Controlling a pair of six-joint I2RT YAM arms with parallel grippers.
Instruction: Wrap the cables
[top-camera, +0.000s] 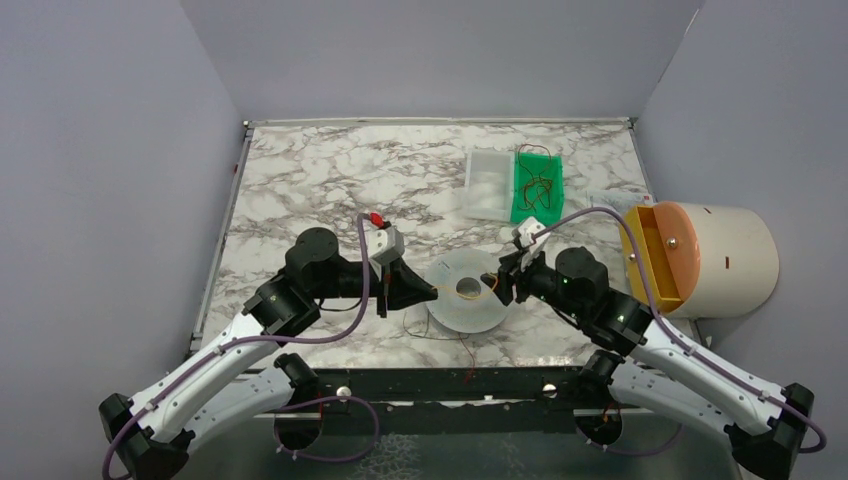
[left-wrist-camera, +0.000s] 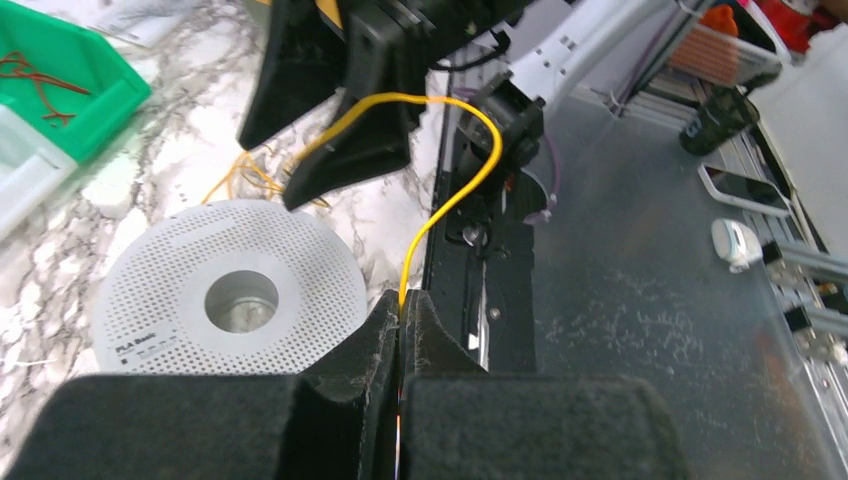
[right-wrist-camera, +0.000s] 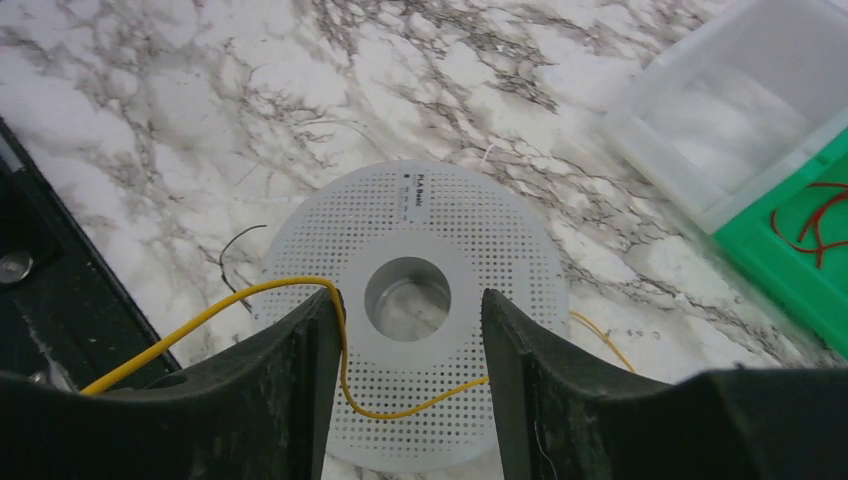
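Observation:
The translucent white perforated spool (top-camera: 468, 290) lies flat on the marble table between my two grippers. My left gripper (top-camera: 425, 292) is shut on a thin yellow cable (left-wrist-camera: 470, 180), pinched at the fingertips (left-wrist-camera: 402, 305) over the left edge of the spool (left-wrist-camera: 300, 260). The cable arcs up to my right gripper (left-wrist-camera: 330, 130). My right gripper (top-camera: 500, 283) hovers open over the spool (right-wrist-camera: 440, 200). The yellow cable (right-wrist-camera: 400, 412) drapes over its left finger (right-wrist-camera: 290, 370) and sags across the gap (right-wrist-camera: 410, 300), not clamped. More yellow cable lies beside the spool (right-wrist-camera: 605, 345).
A green bin (top-camera: 537, 187) holding reddish-brown wires and a clear tray (top-camera: 490, 185) stand at the back right. A cream drum with an orange insert (top-camera: 700, 258) lies at the right edge. Thin loose wires (top-camera: 440, 335) trail toward the black front rail (top-camera: 450, 385).

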